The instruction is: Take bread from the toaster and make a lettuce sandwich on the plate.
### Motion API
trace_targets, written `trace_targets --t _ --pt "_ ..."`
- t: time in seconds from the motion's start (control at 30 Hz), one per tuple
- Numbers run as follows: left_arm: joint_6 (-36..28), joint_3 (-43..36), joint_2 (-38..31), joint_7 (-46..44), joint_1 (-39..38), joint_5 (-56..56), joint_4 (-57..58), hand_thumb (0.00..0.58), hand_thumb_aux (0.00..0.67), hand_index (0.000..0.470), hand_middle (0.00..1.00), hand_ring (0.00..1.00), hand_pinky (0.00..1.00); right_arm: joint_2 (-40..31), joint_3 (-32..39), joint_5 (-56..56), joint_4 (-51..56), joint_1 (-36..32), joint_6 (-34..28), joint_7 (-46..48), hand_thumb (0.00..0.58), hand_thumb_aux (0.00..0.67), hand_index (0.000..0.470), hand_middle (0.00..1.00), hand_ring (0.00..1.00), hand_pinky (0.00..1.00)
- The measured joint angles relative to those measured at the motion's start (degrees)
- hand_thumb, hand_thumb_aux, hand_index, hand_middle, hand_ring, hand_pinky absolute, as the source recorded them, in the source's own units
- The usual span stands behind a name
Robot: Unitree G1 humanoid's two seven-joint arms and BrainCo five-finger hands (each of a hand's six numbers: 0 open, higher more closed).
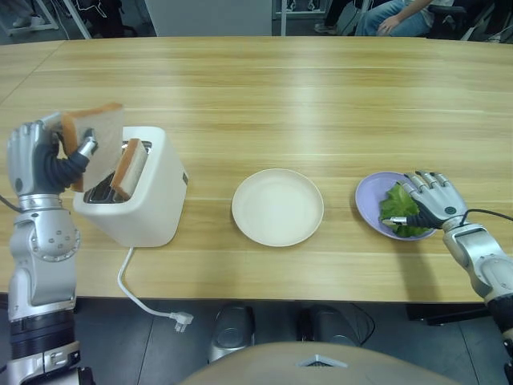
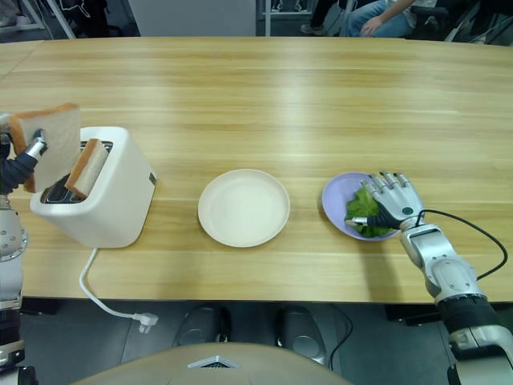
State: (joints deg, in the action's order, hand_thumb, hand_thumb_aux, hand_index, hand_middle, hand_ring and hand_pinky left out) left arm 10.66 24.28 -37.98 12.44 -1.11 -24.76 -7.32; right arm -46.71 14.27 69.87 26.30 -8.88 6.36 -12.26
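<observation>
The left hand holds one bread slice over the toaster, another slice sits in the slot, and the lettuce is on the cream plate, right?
Not quite. The lettuce lies in the purple dish under the right hand; the cream plate is bare, as the left eye view shows. The rest holds.

A meeting room or lab is indicated by a long wood-grain conference table (image 1: 321,88), with white furniture legs (image 1: 78,20) seen beyond it.

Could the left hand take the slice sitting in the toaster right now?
Probably not yet: the left hand already grips a bread slice above the toaster, though the other slice stands uncovered in its slot.
</observation>
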Motion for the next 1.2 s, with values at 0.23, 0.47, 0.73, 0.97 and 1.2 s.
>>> trace_targets --t 0.23,0.47,0.73,0.97,1.2 --pt "0.16 4.05 0.56 -2.51 3.78 5.73 -13.55 0.58 0.67 0.46 1.0 1.0 1.0 0.03 7.58 1.37 14.35 -6.2 -0.56 -4.47 0.0 0.0 0.0 0.0 0.0 0.0" --pt "-5.38 0.85 3.42 -8.59 10.64 10.12 -25.96 0.58 0.67 0.46 1.0 1.0 1.0 -0.03 10.64 -0.52 19.44 -9.27 -1.9 -7.08 0.58 0.67 0.46 0.0 0.0 0.0" --pt "-9.98 -13.89 11.36 -13.55 14.18 10.53 -28.87 0.58 0.67 0.46 1.0 1.0 1.0 -0.4 11.89 -3.5 19.29 -10.84 -1.53 -7.92 0.58 0.67 0.46 0.0 0.0 0.0" --pt "-10.3 -32.16 19.42 -16.09 12.63 4.18 -17.86 0.58 0.67 0.46 1.0 1.0 1.0 -0.96 12.17 -6.76 14.82 -9.18 0.79 -7.66 0.58 0.67 0.46 0.0 0.0 0.0" --pt "-6.93 -43.26 25.03 -14.21 11.99 -1.11 8.38 0.58 0.67 0.46 1.0 1.0 1.0 -2.91 11.36 -11.19 7.72 -6.83 3.5 -3.92 0.58 0.67 0.46 0.0 0.0 0.0"
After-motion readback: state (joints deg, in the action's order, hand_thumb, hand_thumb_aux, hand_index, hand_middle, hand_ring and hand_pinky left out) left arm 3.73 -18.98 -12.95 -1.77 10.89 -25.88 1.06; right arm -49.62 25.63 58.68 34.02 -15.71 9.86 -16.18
